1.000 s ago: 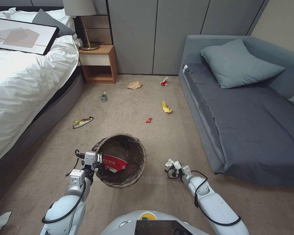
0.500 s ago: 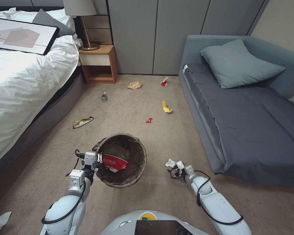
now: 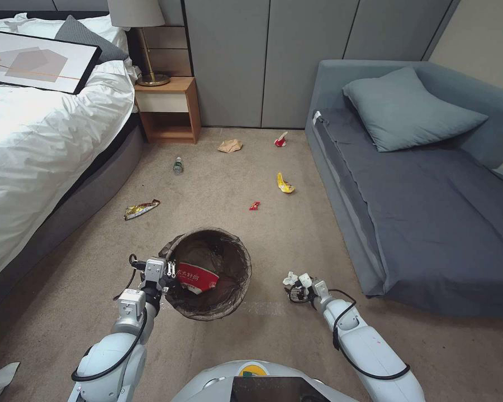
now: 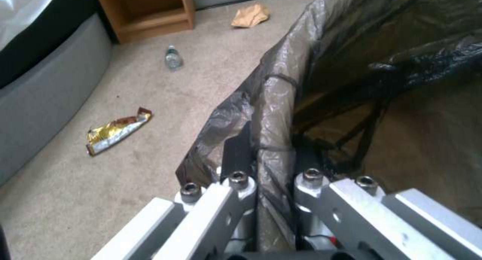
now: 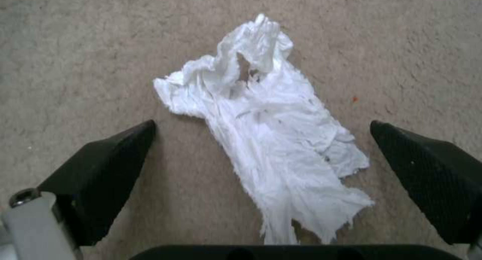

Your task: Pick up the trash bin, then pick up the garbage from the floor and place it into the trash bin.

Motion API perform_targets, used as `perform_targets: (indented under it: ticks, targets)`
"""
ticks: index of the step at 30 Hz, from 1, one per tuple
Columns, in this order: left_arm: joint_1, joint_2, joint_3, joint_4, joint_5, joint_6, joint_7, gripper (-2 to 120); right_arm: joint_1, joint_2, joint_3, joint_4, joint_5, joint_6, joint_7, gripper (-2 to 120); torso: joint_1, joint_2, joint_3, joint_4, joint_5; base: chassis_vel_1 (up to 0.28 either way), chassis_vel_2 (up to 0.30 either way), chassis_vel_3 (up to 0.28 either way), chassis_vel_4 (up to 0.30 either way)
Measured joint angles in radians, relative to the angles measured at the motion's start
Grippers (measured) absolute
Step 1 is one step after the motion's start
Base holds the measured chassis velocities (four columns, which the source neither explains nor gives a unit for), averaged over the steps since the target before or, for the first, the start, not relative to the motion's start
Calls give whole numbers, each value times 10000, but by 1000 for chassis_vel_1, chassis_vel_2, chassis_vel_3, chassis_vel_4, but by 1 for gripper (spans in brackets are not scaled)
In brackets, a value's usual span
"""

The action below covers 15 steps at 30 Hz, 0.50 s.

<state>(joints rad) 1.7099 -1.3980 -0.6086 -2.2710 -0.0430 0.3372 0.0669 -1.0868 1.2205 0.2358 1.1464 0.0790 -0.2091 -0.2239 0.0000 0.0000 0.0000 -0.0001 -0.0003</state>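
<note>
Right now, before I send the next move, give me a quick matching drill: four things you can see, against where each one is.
1. trash bin
2. white tissue
3. red-and-white cup
4. gold wrapper

A. inside the bin
B. between the open right gripper fingers, on the carpet
C. on the carpet near the bed
D. clamped at its rim by the left gripper

Pairs: 1-D, 2-B, 3-A, 4-C

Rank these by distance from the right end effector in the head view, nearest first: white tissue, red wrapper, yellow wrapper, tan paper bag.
1. White tissue, right at the right end effector.
2. Red wrapper, mid-floor.
3. Yellow wrapper, nearer the sofa.
4. Tan paper bag, by the far wall.
</note>
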Motion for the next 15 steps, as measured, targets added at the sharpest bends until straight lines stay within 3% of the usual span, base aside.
perform_targets:
  ticks: [15]
  targets:
    - [-99, 60, -75, 85, -127, 18, 17, 3, 176, 81, -80, -319, -119, 9, 20, 100, -1, 1, -1, -1, -3, 0, 0, 0, 0]
